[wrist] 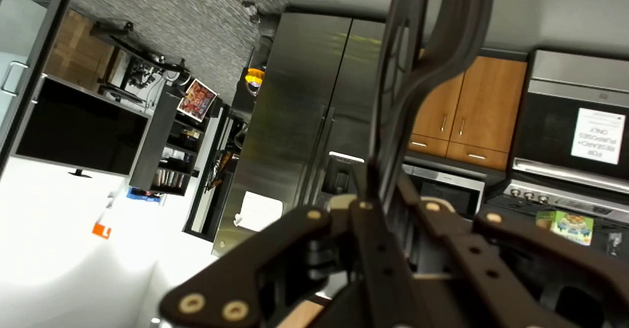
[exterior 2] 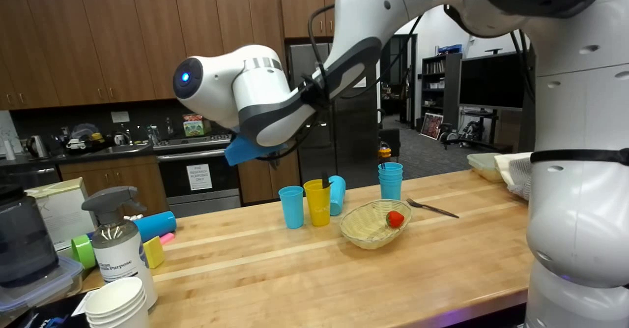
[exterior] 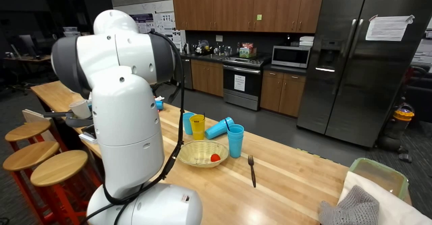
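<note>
Wrist view: we see the gripper (wrist: 393, 205) drawn nearly together, pinching a dark utensil (wrist: 422, 79) whose kind we cannot tell. Its long axis runs on from the fingertips up the picture, leaning right, where it broadens and curves; this view stands upside down, so we read the broad end as pointing to the floor side. In an exterior view we find the arm (exterior 2: 265, 116) above the tabletop (exterior 2: 275, 279) level, up and left of the cups, with the grip itself hard to make out.

Containers, same exterior view: the wicker basket (exterior 2: 363, 224) holds a strawberry (exterior 2: 394, 219) on its right side. Far left of it we note an upright blue cup (exterior 2: 292, 207), interior hidden, then a yellow cup (exterior 2: 317, 207) with a dark handle (exterior 2: 325, 178) rising from it, then a tipped blue cup (exterior 2: 337, 195) on its side. Far right stand nested blue cups (exterior 2: 391, 185); right of them lies a fork (exterior 2: 432, 208), tines left, handle right. Near left we log nested white cups (exterior 2: 115, 298)
</note>
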Robot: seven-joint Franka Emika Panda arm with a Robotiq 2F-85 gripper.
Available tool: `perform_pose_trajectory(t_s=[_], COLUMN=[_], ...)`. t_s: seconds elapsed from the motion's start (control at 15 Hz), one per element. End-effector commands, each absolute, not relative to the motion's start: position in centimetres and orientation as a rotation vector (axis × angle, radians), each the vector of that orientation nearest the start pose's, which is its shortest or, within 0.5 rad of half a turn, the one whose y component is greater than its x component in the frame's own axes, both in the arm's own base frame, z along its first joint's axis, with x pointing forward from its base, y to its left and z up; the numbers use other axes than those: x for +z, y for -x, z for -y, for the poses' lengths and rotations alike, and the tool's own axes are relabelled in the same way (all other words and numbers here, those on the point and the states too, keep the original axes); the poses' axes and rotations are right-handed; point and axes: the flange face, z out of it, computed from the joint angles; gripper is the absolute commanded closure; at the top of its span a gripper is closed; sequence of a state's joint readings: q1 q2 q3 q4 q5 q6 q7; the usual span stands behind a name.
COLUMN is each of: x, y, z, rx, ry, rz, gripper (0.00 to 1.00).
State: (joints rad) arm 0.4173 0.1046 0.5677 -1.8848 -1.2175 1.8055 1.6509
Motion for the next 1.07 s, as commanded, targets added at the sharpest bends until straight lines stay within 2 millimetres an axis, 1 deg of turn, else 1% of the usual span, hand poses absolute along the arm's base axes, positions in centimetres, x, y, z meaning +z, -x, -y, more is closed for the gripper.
perform_pose_trajectory(t_s=[0.0, 0.2, 0.4, 0.6, 0.8, 1.0], x=[47.7, 46.3, 45.5, 44.9, 43.8, 42.4], y=[-42.4, -44.2, -46.0, -47.2, -47.8, -47.9], z=[-44.5, -43.9, -43.0, -42.1, -41.5, -41.1], rx=[-1.689, -1.661, -1.671, -1.705, -1.766, -1.838], ry=[3.088, 3.097, 3.065, 3.01, 2.991, 2.983], rz=[-0.417, -0.501, -0.649, -0.799, -0.914, -1.03], gripper=[0.98, 0.98, 0.98, 0.98, 0.98, 0.98])
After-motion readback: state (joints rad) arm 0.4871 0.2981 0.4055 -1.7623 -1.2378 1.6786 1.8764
